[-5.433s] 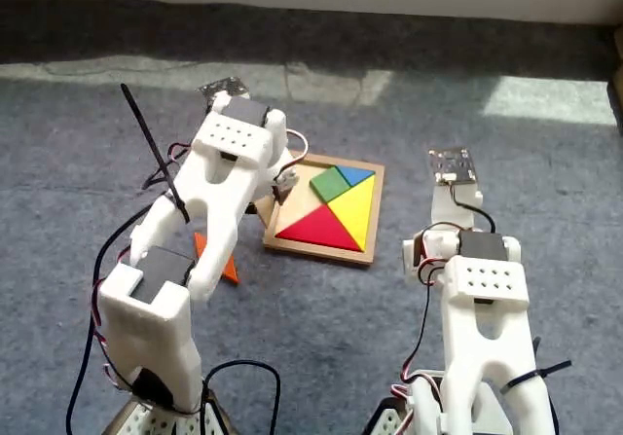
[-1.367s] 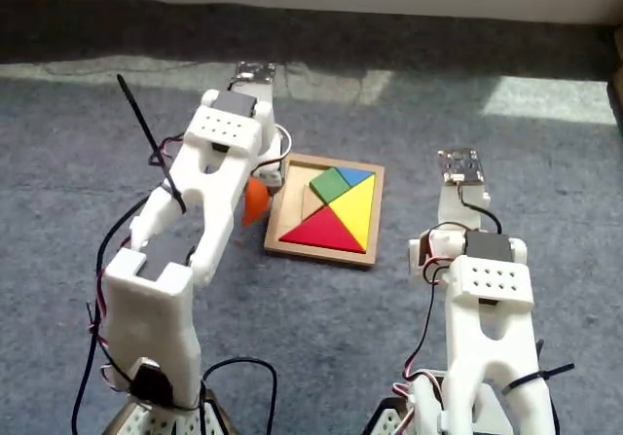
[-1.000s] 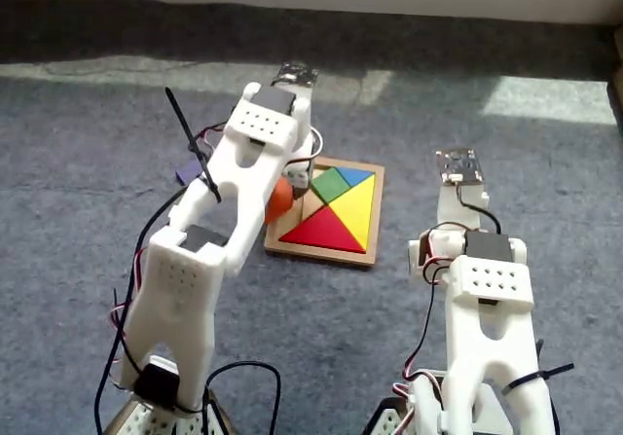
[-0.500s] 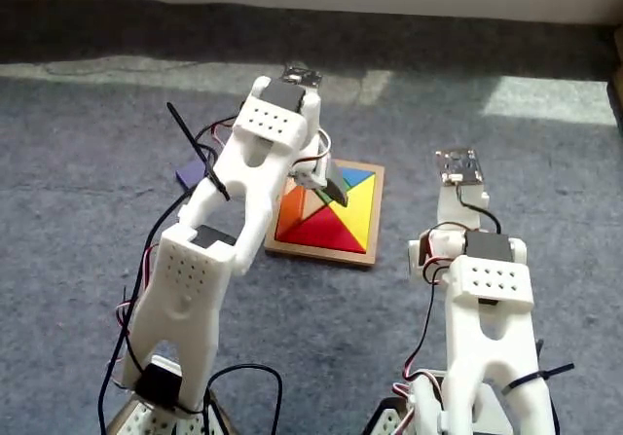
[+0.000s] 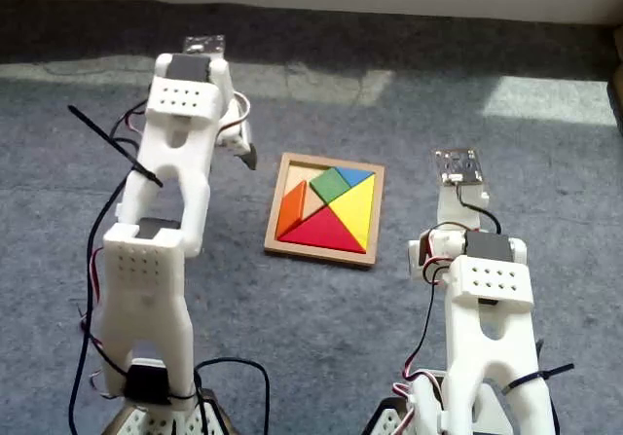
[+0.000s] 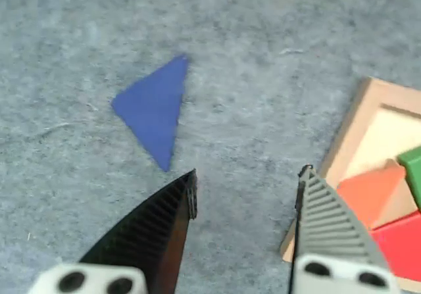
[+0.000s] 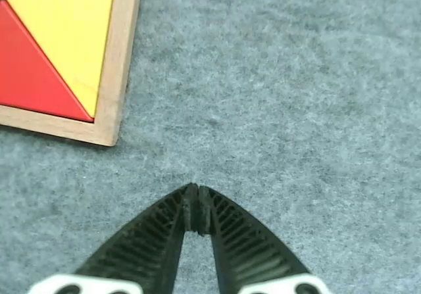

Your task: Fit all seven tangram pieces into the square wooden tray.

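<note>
The square wooden tray (image 5: 274, 245) lies on the carpet between the arms. It holds an orange piece (image 5: 290, 211), a red triangle (image 5: 319, 229), a yellow triangle (image 5: 357, 211), a green piece (image 5: 331, 184) and a small blue piece (image 5: 356, 175), with bare wood beside the orange one. My left gripper (image 6: 247, 179) is open and holds nothing, over the carpet just left of the tray (image 6: 355, 133). A loose blue triangle (image 6: 154, 110) lies on the carpet just beyond its fingertips. My right gripper (image 7: 196, 198) is shut and holds nothing, near the tray's corner (image 7: 122, 64).
Grey carpet covers the whole work surface. The left arm (image 5: 180, 143) stretches out over the carpet left of the tray. The right arm (image 5: 482, 299) stands to the tray's right. A dark strip and a wall run along the far edge.
The left arm carried the orange piece from the carpet to the tray, let it go in the tray's left side, and swung back left with its gripper open. The right arm stayed still.
</note>
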Available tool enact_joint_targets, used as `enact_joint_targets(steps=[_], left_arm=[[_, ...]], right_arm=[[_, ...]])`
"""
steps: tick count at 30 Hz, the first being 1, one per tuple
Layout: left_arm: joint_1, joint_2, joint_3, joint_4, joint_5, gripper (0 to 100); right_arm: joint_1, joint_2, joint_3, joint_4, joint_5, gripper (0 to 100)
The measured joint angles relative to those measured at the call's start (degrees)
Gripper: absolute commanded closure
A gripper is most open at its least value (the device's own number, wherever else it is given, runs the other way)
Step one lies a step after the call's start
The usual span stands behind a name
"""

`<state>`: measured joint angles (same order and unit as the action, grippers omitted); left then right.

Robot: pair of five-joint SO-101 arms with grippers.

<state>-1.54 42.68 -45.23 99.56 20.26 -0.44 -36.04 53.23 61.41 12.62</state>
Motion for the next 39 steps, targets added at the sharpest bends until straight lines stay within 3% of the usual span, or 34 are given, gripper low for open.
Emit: enact_joint_targets(steps=[4,10,12,27,34,37,39], left_arm=[[-4.66,3.25,-0.09,-2.90,0.00,75],[-7.47,8.09,-0.53,-4.84,0.00,52],[-8.62,9.49,-1.67,-5.27,0.00,50],[-9.58,23.56,-19.52,-5.36,-19.96,76],[-8.70,25.58,-24.62,-3.25,-25.67,89],[-8.35,25.67,-25.85,-0.18,-27.08,90],[-8.35,25.76,-26.81,0.35,-27.43,85]], right_arm=[[0.00,0.00,0.00,0.00,0.00,99.5],[0.00,0.00,0.00,0.00,0.00,99.5],[0.00,0.00,0.00,0.00,0.00,99.5],[0.00,0.00,3.16,-3.34,0.00,99.5],[0.00,0.00,3.43,-4.31,0.00,99.5],[0.09,0.00,3.43,-4.31,0.00,99.5],[0.00,0.00,3.43,-4.31,0.00,99.5]])
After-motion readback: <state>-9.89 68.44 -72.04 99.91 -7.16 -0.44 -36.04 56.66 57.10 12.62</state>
